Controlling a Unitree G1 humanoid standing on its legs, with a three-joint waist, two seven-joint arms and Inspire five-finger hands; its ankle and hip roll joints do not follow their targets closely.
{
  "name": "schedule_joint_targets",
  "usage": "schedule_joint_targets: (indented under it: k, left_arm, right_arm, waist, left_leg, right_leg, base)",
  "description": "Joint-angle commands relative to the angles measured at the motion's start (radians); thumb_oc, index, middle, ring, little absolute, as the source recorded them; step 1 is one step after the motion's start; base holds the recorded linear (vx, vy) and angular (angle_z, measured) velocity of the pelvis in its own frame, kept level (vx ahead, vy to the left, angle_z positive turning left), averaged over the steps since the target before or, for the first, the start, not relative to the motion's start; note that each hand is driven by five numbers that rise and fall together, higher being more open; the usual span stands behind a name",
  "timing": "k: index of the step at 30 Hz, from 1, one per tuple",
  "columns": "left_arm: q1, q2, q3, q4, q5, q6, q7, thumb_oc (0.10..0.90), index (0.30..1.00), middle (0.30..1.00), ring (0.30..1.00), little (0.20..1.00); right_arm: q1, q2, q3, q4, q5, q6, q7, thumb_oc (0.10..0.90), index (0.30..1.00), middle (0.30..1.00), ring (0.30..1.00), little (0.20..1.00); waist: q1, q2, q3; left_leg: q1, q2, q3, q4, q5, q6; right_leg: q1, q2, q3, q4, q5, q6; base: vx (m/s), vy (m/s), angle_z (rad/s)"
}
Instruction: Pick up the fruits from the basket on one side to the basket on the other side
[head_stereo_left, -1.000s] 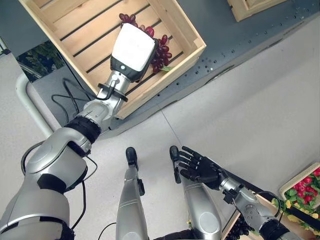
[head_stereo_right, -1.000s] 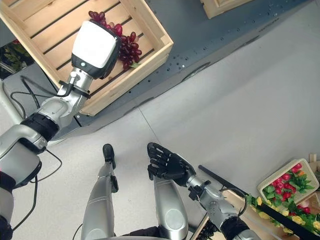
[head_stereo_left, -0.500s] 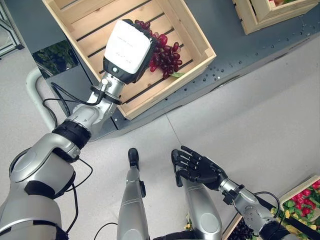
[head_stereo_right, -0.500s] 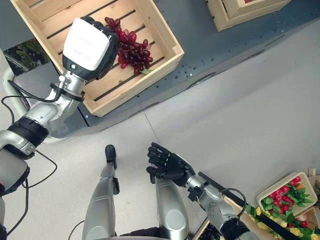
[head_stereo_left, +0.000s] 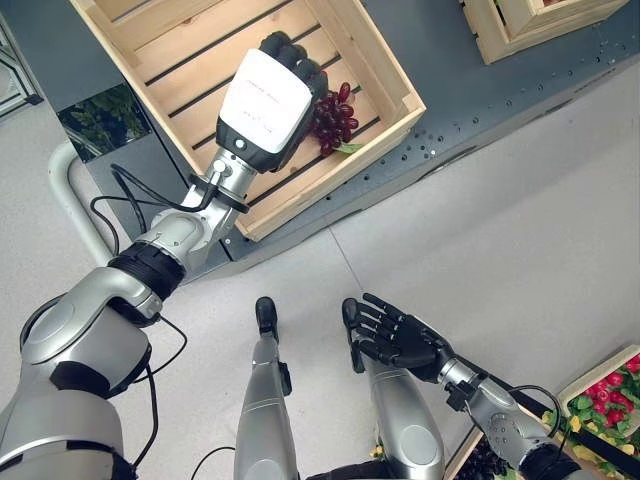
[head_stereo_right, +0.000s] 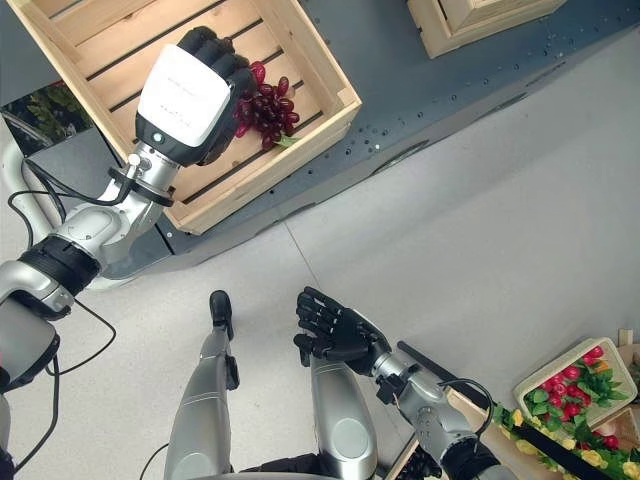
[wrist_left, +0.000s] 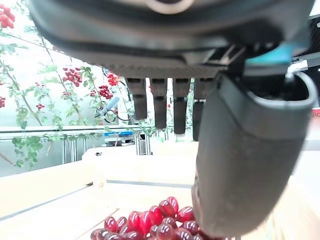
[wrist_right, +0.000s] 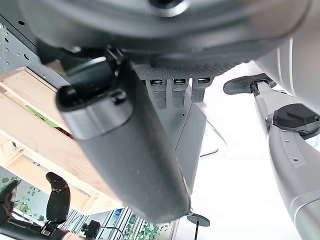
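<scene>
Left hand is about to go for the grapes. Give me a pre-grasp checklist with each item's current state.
1. Left hand over the wooden crate, beside the grapes: ok.
2. Left hand's fingers straight, ready to close: ok.
3. Grapes lying on the crate floor near its corner, not held: ok.
4. Thumb touching the grapes: cannot tell.
5. Right hand open, low, away from the crate: ok.
6. Room between the grapes and the crate wall for the fingers: cannot tell.

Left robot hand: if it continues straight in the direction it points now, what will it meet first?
Probably the grapes. The left robot hand is open over the wooden crate, and its wrist view shows the bunch just past the thumb. The depth is unclear, so it might reach the crate's far wall instead.
</scene>
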Motion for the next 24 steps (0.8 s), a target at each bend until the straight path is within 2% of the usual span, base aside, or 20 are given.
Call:
schedule_joint_targets:
  k: [1,8,17,24]
  left_arm:
    - [-0.12,0.008,0.068,-0.051,0.052,0.031,0.034,0.8,0.9,0.9,0.9,0.9]
    - [-0.146,-0.003,0.045,-0.035,0.054,0.054,-0.01,0.8,0.9,0.9,0.9,0.9]
    - [-0.173,-0.038,-0.008,0.04,0.001,0.087,-0.154,0.8,0.9,0.9,0.9,0.9]
    - [-0.231,-0.088,-0.054,0.189,-0.036,0.085,-0.158,0.8,0.9,0.9,0.9,0.9]
  right_arm:
    - [0.05,-0.012,-0.045,-0.087,0.042,-0.024,0.033,0.8,0.9,0.9,0.9,0.9]
    - [0.046,-0.015,-0.043,-0.083,0.051,-0.025,0.029,0.8,0.9,0.9,0.9,0.9]
    - [0.037,-0.018,-0.045,-0.093,0.056,-0.03,-0.004,0.8,0.9,0.9,0.9,0.9]
    - [0.021,-0.008,-0.044,-0.071,0.071,-0.041,-0.001,0.8,0.9,0.9,0.9,0.9]
  waist:
    - [-0.013,-0.001,-0.008]
    - [-0.022,0.003,-0.008]
    - [-0.042,0.009,-0.008]
    - [-0.065,-0.009,-0.008]
  left_leg:
    - [-0.022,-0.01,0.036,0.111,-0.086,0.039]
    - [-0.044,-0.011,0.04,0.129,-0.088,0.038]
    - [-0.087,-0.017,0.05,0.146,-0.085,0.043]
    - [-0.13,-0.011,0.068,0.172,-0.088,0.045]
  right_leg:
    - [0.085,0.017,-0.009,-0.224,0.188,-0.05]
    - [0.065,0.014,-0.007,-0.213,0.188,-0.051]
    - [0.012,0.011,0.006,-0.192,0.196,-0.047]
    - [-0.036,0.009,0.015,-0.18,0.211,-0.04]
  base:
    - [0.03,-0.006,0.01]
    - [0.02,0.002,-0.01]
    - [0.01,0.015,-0.03]
    - [0.0,-0.003,-0.04]
